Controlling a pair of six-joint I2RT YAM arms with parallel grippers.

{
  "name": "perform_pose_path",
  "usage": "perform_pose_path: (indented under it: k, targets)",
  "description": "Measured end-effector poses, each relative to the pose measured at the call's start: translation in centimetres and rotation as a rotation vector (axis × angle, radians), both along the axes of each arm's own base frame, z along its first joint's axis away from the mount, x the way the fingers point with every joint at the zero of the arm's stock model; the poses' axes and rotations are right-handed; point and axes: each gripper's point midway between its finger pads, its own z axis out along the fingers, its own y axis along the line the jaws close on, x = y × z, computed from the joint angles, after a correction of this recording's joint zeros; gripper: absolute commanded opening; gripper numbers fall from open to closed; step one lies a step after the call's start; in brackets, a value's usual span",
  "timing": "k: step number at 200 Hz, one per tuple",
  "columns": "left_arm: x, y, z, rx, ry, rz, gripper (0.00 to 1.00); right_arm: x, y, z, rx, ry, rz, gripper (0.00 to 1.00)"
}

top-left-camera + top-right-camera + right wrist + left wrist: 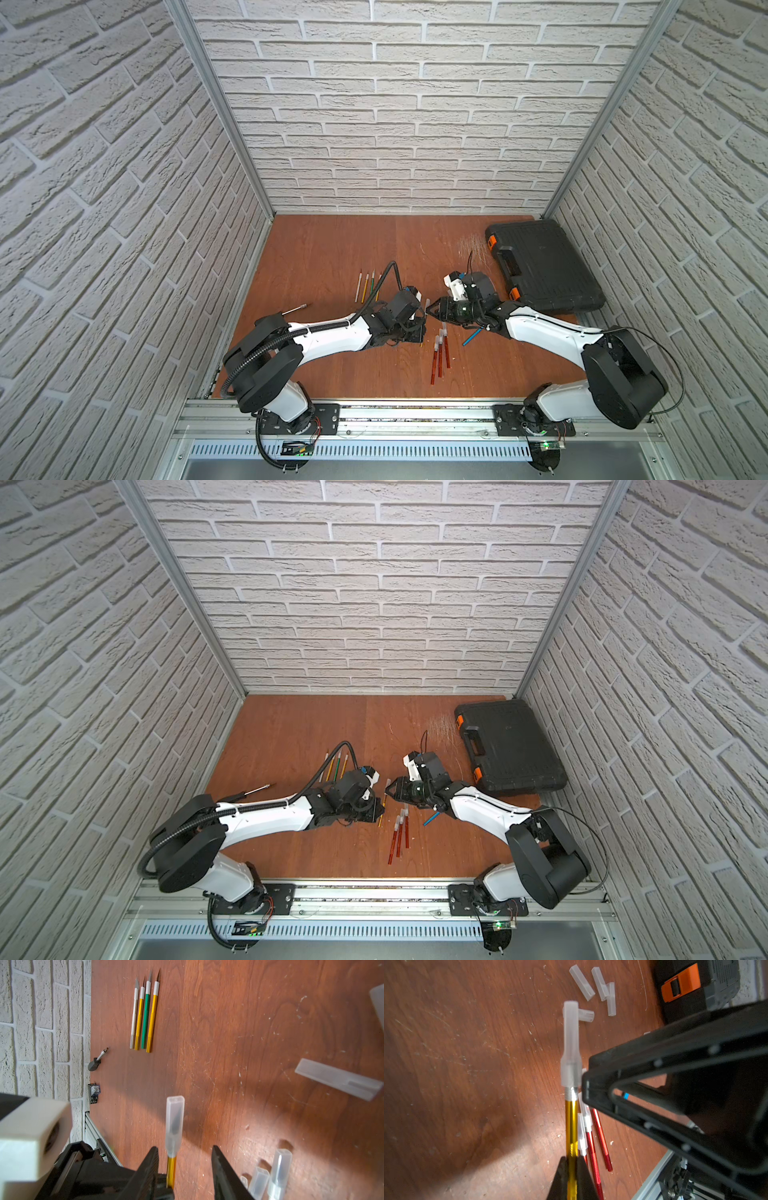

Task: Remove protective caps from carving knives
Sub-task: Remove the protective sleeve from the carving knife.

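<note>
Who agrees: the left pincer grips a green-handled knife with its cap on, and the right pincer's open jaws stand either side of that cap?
The knife has a gold handle, not green; the left wrist view shows it. Otherwise right: the left pincer grips it, with its cap on, and the right pincer has open jaws either side of that cap.

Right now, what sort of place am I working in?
Probably a staged robot test cell, not a real workshop: brick-pattern wall panels in an aluminium frame, a scratched wooden tabletop, and a black tool case.
</note>
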Motion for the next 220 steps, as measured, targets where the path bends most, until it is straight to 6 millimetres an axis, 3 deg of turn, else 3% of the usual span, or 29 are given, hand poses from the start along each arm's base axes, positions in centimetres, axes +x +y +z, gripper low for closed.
perform_pose_path:
  k: [144,220]
  targets:
    - [-0.5,-0.2,0.4,-0.049,0.001,-0.016,0.05,2.1,0.8,0.6,0.023,-0.034,-0.035,0.13]
    - [-0.4,-0.4,0.6,-0.069,0.001,-0.005,0.04,2.7,0.7,0.9,-0.002,-0.049,-0.052,0.13]
